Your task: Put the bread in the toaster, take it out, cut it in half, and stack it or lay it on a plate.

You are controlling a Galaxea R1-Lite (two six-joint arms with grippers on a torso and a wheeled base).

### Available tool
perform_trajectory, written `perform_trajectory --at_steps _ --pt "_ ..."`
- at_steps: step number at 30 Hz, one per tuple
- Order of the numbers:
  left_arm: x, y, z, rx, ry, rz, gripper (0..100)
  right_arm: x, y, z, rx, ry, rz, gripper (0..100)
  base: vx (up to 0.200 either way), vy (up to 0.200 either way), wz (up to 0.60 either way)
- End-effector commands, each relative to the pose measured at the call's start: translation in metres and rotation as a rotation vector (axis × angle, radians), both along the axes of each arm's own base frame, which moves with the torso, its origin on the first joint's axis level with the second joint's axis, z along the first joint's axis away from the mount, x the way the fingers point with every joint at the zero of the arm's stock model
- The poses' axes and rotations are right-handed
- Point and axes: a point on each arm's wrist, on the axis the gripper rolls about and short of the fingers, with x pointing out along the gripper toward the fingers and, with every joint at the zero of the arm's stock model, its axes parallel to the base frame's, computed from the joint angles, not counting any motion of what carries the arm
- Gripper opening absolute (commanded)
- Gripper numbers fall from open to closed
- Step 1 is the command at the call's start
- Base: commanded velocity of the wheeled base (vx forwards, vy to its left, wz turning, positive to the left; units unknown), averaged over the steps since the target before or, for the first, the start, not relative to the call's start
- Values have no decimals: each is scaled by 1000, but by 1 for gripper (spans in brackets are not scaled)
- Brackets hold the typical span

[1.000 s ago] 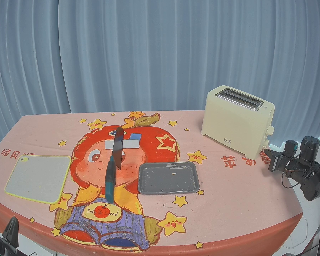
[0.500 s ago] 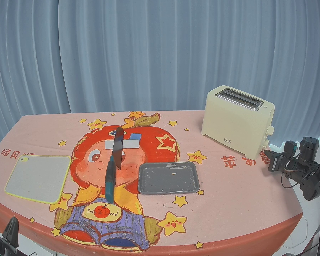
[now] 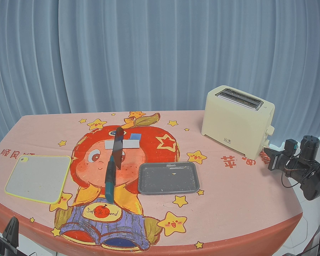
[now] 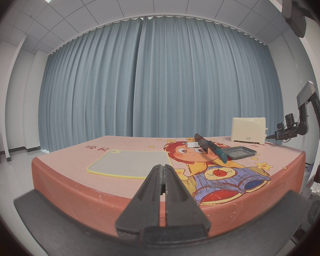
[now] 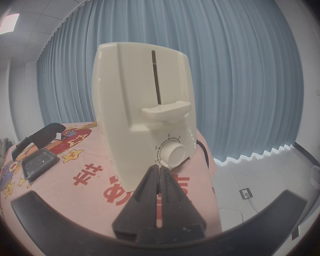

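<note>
Standing cream toaster [image 3: 238, 127], two slots

Head view: set high behind the near edge of the counter [image 3: 231, 203], facing forward and down. Far enough back to take in the whole top, from the cutting board [image 3: 37, 178] on the left to the toaster [image 3: 238, 125] on the right.

Left wrist view: low, off the counter's near left corner, roughly level with its top. Looking over the left hand [image 4: 162, 169], across the board toward the far-off toaster.

Right wrist view: close up to the toaster's lever end, facing along the counter over the right hand [image 5: 159, 171].

Shared by all three: toaster, knife [image 3: 113, 157], and what seems to be the same grey tray [image 3: 168, 177].
</note>
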Motion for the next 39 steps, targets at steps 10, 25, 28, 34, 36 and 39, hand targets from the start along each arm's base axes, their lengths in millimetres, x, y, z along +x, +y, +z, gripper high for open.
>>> perform_trajectory --at_steps 10,25,28,34,36,39 --pt "0 0 -5 -1 1 2 0 7 -6 -1 2 -6 -23 0 0 0 0" --pt "0 0 -5 -1 1 2 0 4 -3 -6 -4 14 -12 0 0 0 0" --pt "0 0 -5 -1 1 0 0 4 -1 -4 -8 2 -6 0 0 0 0" --pt "0 0 -5 -1 1 2 0 -5 13 16 -21 -107 21 0 0 0 0" --pt "0 0 -5 -1 1 0 0 -13 18 26 -25 -140 32 0 0 0 0" --pt "0 0 -5 -1 1 0 0 -26 22 42 -26 -180 43 0 0 0 0"
